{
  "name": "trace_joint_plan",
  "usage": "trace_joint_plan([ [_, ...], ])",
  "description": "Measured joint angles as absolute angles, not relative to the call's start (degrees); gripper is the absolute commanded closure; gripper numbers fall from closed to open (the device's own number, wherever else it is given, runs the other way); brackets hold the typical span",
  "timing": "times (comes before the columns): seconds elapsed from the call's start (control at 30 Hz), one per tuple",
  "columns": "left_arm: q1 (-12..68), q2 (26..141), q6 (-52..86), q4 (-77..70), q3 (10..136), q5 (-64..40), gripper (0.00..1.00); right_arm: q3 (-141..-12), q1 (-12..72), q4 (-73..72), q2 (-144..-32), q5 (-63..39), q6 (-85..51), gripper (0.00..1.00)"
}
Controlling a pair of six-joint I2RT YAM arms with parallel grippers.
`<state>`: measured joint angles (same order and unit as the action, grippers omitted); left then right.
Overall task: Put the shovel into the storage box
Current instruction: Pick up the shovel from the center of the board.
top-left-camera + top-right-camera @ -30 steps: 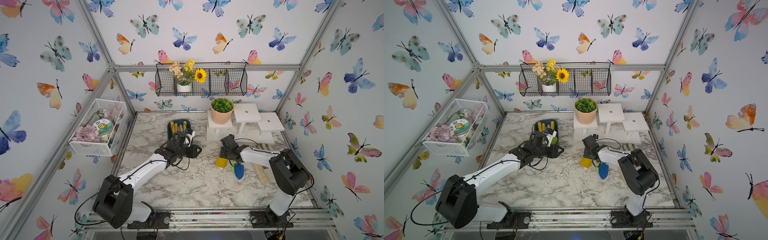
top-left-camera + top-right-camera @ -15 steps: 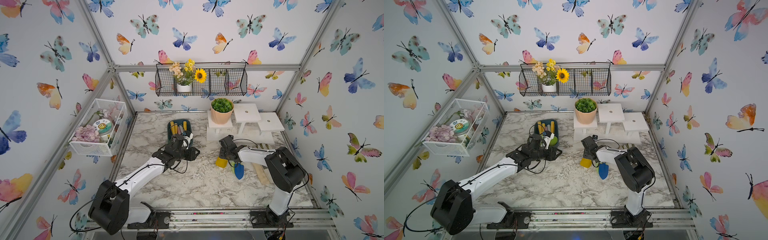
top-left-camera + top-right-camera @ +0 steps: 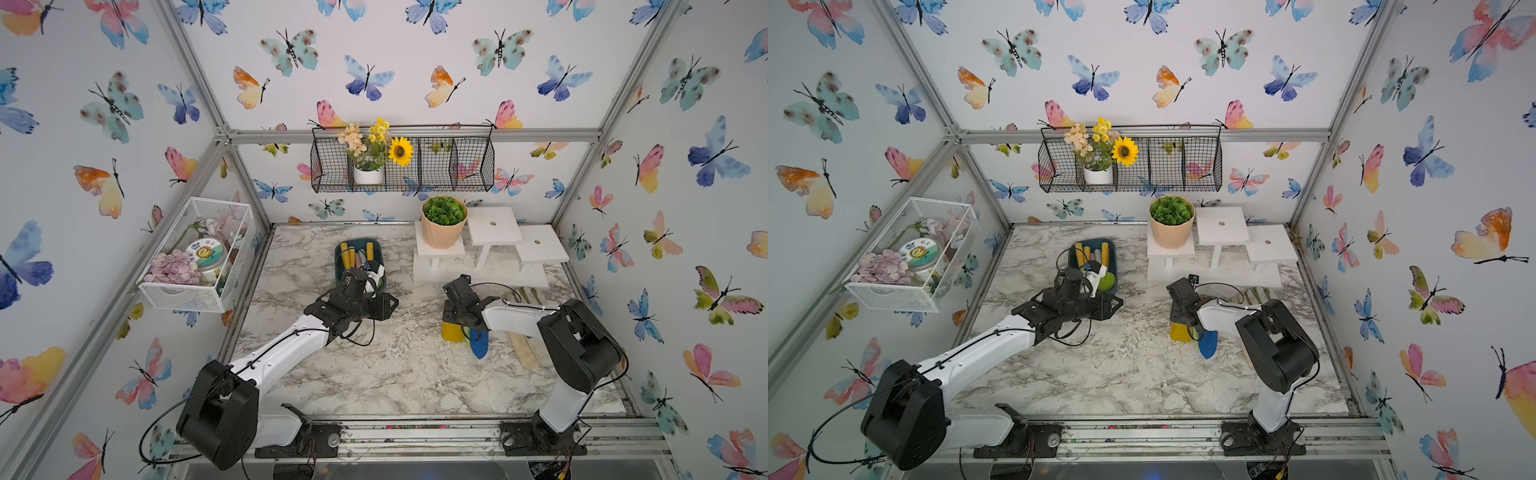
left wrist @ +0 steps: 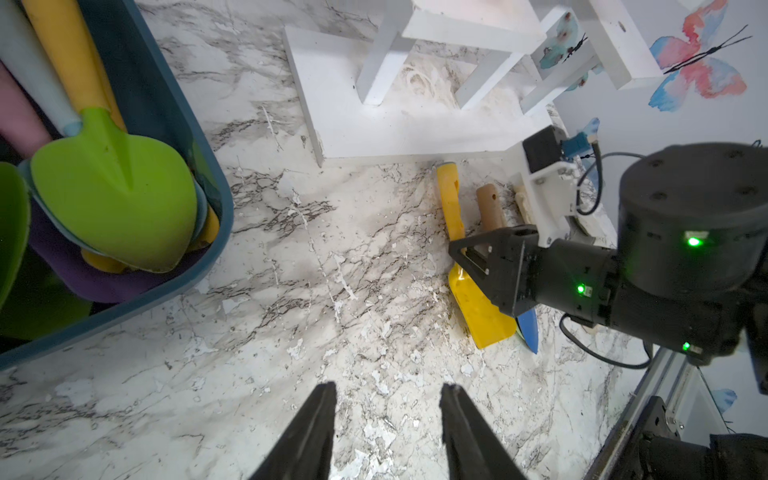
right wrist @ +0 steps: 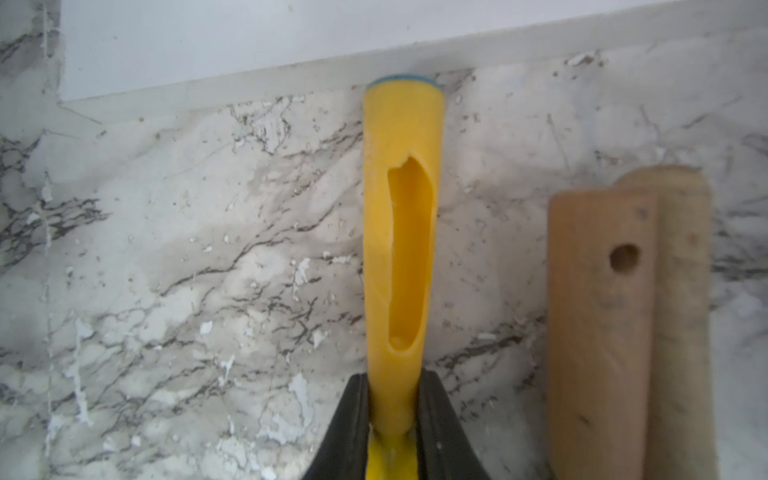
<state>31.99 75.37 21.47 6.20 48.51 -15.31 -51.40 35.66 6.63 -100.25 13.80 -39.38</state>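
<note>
Plastic, hollow and probably light (a torn slot shows in the handle), the yellow shovel should lift stiffly. The right gripper pinches the handle's neck by the blade. The shovel lies on the marble tabletop, at four o'clock from the storage box. Meanwhile the left gripper gapes empty.

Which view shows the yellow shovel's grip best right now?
The right wrist view: the right hand is shut on the handle of the yellow shovel, close up. The left wrist view shows its handle and blade, the hand covering the middle; both top views show only the blade.
</note>
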Motion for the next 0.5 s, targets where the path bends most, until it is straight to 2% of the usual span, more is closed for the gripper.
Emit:
trace_joint_plan([
  [0.5,29.19,74.85,25.12,2.48,48.51,-14.68,0.52,-45.43,38.22,6.70,-88.16,6.42,-32.05,0.87],
])
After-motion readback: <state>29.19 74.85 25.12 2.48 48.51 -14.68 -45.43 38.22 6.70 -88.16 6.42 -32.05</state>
